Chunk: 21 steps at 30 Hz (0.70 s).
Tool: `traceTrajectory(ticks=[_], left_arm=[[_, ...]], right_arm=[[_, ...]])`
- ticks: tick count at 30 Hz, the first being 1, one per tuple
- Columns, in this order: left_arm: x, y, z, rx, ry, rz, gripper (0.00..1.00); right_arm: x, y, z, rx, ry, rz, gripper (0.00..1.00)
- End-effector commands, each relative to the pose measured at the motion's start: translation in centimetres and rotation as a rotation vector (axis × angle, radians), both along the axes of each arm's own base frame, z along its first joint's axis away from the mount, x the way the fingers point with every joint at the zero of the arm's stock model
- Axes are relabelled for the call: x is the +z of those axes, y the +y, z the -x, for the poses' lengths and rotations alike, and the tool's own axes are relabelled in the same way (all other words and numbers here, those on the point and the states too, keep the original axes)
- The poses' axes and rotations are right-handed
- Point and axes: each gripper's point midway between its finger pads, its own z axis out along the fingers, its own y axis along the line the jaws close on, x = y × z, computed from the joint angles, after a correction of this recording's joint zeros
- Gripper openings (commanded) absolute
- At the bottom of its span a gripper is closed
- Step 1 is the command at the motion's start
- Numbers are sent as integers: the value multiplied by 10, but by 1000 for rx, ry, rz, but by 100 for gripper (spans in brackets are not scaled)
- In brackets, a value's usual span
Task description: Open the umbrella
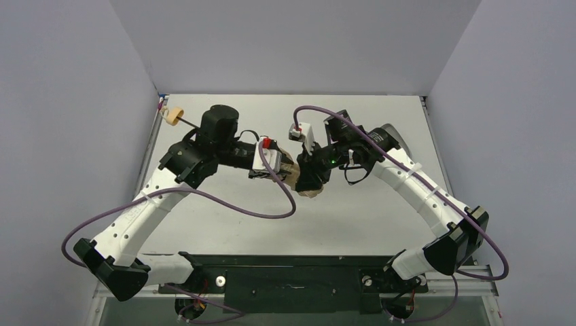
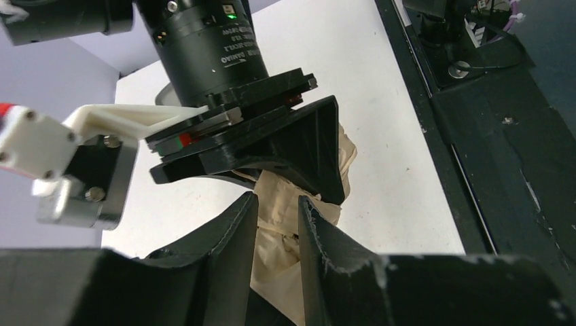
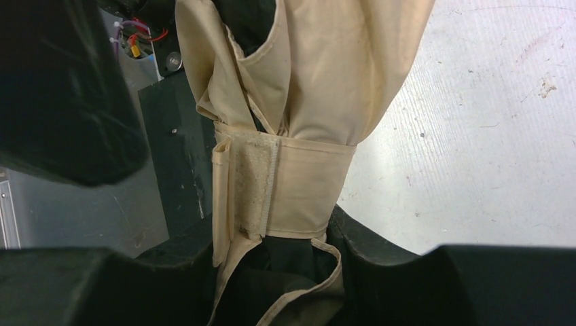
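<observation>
The umbrella [image 1: 296,179] is a folded tan-peach bundle held above the white table [image 1: 380,224] between both grippers. Its small tan handle [image 1: 176,117] sticks out at the far left on a thin black shaft [image 1: 190,123] that runs under the left arm. My left gripper [image 1: 273,163] is shut on wrinkled canopy fabric [image 2: 275,204], which fills the narrow gap between its fingers [image 2: 238,227]. My right gripper [image 1: 309,178] is shut round the canopy bundle [image 3: 339,68], just below its fastened tan strap [image 3: 306,183]. Black underside fabric [image 3: 292,251] shows between the right jaws.
The black base plate [image 1: 292,278] with both arm mounts runs along the near edge. Purple cables [image 1: 231,204] loop off both arms over the table. Grey walls close in the left, right and back sides.
</observation>
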Motion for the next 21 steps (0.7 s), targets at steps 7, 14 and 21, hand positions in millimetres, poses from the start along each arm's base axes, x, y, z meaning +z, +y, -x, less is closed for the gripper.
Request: traceTrajectory(ticks=[7, 14, 21], left_arm=[[-11, -14, -14, 42, -64, -2, 34], [-9, -16, -21, 68, -79, 16, 36], [-7, -17, -22, 66, -76, 34, 41]], right_arm=[[45, 6, -1, 81, -189, -101, 0], [47, 4, 1, 102, -221, -91, 0], [49, 4, -1, 109, -235, -89, 0]])
